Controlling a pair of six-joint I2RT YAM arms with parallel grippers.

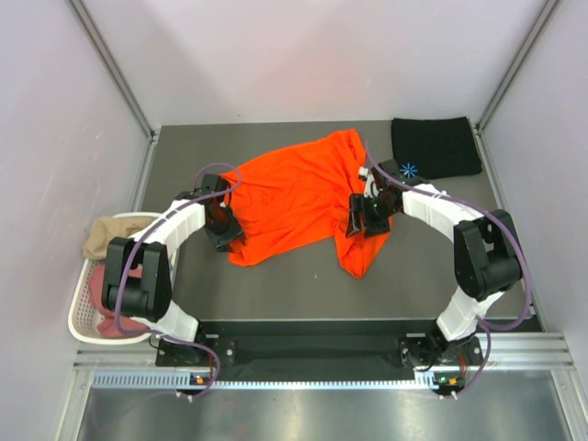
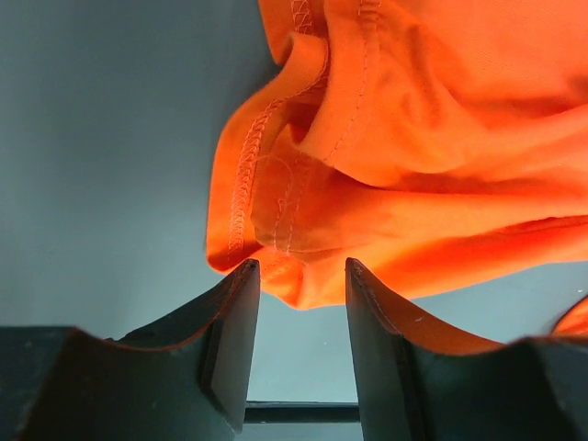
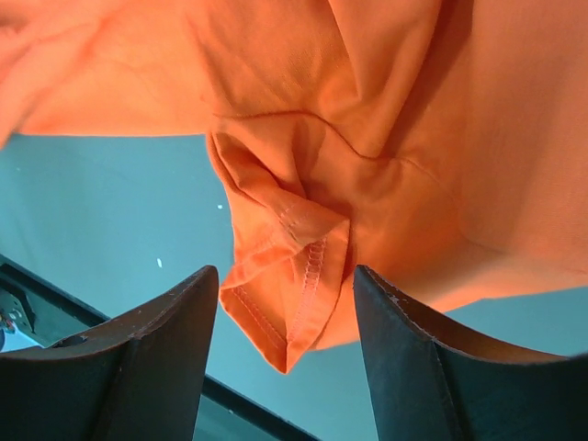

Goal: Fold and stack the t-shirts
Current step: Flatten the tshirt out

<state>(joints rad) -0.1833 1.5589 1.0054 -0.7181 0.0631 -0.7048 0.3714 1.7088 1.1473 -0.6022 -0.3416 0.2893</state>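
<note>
Grey tabletop [image 1: 276, 285], pale enclosure walls on three sides.

Left gripper [image 2: 301, 268]: jaws apart, nothing clamped. It sits at the near-left edge of the orange t-shirt [image 1: 294, 197]. In the wrist view a bunched, stitched hem lies right at the fingertips, and the cloth bulges into the gap between them without being pinched.

Right gripper [image 3: 287, 271]: jaws apart, wider gap than the left. A folded hem corner hangs down between the fingers with clear space on both sides, so no grip. From the top view it is over the shirt's right side, above the strip that trails toward the near edge.

Orange shirt: mid-table, spread but not flat, lying diagonally with wrinkles across the body. The far-right corner is bunched, and a narrow flap hangs down on the near right.

Black t-shirt [image 1: 436, 147]: folded, at the far-right corner of the table. A light-blue starburst mark [image 1: 409, 169] shows on its near-left part, just beside the right arm.

White basket [image 1: 77, 317]: off the table's left side, holding a tan shirt [image 1: 110, 234] and a pink shirt [image 1: 103, 296], both crumpled.
</note>
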